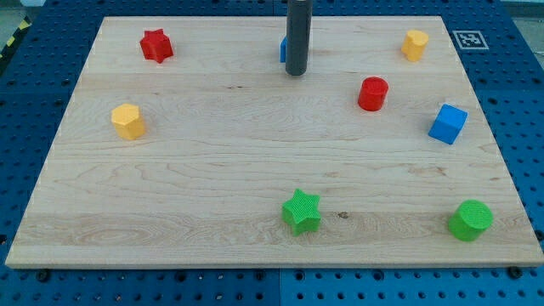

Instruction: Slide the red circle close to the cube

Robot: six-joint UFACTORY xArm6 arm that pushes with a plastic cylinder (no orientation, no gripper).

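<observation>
Clearly little was done: my tip [295, 73], a bare rod without fingers, stood upper centre, well left of the red circle [372, 93], itself apart from the blue cube [448, 124].

The small red plastic circle block [372, 93], a short cylinder standing upright on its flat base, sits on the pale wooden worktop [212, 170] in the upper part of the view's right half. The small blue plastic cube [447, 124] rests flat on the same worktop, turned a little so one corner faces the view's bottom, close to the board's right edge. The cube lies to the right of the red circle and slightly lower in the view; the two are near each other but apart, with bare wood between them.
</observation>
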